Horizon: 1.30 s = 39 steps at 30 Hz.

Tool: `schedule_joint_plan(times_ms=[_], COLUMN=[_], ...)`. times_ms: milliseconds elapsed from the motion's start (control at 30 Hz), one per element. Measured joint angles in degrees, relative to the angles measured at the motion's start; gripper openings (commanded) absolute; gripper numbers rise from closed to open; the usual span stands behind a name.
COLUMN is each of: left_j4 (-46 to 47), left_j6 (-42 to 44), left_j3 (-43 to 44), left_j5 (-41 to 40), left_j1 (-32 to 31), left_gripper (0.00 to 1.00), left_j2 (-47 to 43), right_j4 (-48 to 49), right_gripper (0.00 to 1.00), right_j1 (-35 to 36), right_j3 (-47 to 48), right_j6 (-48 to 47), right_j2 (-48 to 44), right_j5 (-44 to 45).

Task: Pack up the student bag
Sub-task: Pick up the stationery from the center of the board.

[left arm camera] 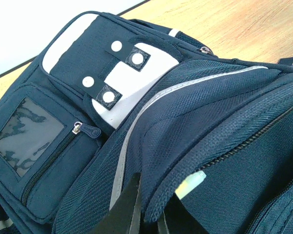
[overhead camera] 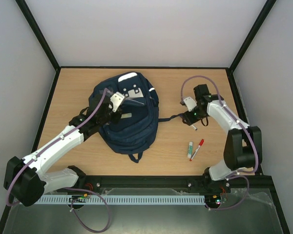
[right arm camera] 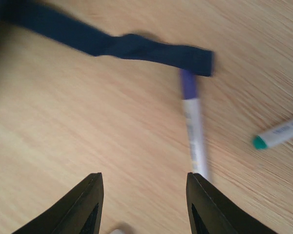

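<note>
**Two grippers at one bag (overhead camera: pixel 132 124): one clamped on fabric, one open above a marker**

One navy bag is seen lying flat on the left and middle of a wooden table (overhead camera: pixel 71 92). Its white patches are turned to the far side and a small loop is pointed toward the arm bases. A clear window pocket and a zipped pocket are shown on its front in the left wrist view. Beside them a zipped edge is lifted open, and a pale slip is glimpsed inside the gap.

The left gripper (left arm camera: pixel 150 215) is closed, and a fold of the bag's fabric beside that raised edge is pinched between its dark fingers. The left arm is stretched from the near left corner across to the middle of the bag.

A dark strap (right arm camera: pixel 132 46) is trailed from the bag's right side across the bare wood. Its end is touched by the cap of a purple marker (right arm camera: pixel 194 131), which is laid pointing toward the near edge.

The right gripper (right arm camera: pixel 144 195) is held above the table just beside this marker. Its jaws are parted and nothing is held between them. The marker's pale end is seen next to the tip of one finger; contact cannot be told.

A glue stick (overhead camera: pixel 190 150) and a red marker (overhead camera: pixel 198 147) are laid close together nearer the arm bases, well apart from the bag.
</note>
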Motion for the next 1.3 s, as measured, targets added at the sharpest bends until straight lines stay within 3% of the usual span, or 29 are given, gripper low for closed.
schedule_joint_plan(times_ms=[300,567,1300], left_j4=[0.0,-0.02,-0.07], left_j6=[-0.39,-0.61,-0.63], left_j3=[0.0,0.0,-0.02], left_j5=[0.57,1.09,1.03], left_j1=[0.0,-0.02,-1.62], left_gripper=[0.05,0.05,0.06], left_j2=[0.0,0.0,0.0], right_j4=[2.25,4.57,5.07], right_gripper=[0.56,0.55,0.27], right_j1=[-11.82,-13.05,-13.79], right_j3=[6.84,13.38,20.9], right_j6=[6.86,9.81,11.23], right_j2=[10.78,21.88,31.32], right_j5=[4.22,7.56,9.2])
